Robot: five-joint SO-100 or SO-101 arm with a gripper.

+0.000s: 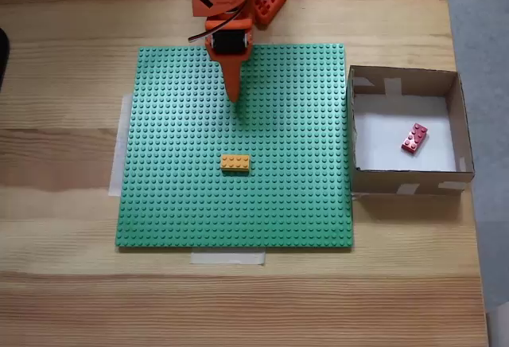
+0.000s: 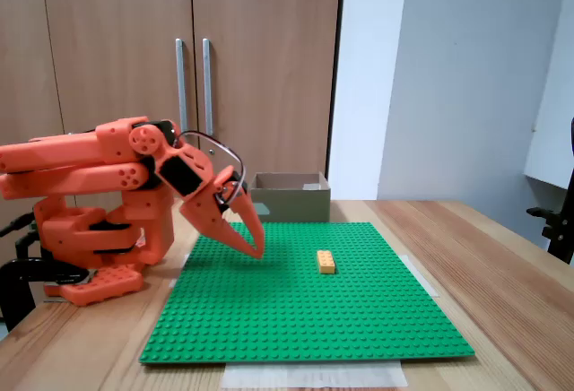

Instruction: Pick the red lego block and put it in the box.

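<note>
The red lego block lies tilted on the white floor of the box, a brown cardboard box standing to the right of the green baseplate in a fixed view. The box appears behind the baseplate in the other fixed view, its inside hidden. My orange gripper hangs over the upper middle of the baseplate, far left of the box. Its fingers meet at the tips with nothing between them, pointing down just above the studs.
A green studded baseplate covers the table's middle, taped at its edges. An orange-yellow brick sits on it below the gripper. The arm's base stands at the baseplate's far edge. Bare wooden table surrounds everything.
</note>
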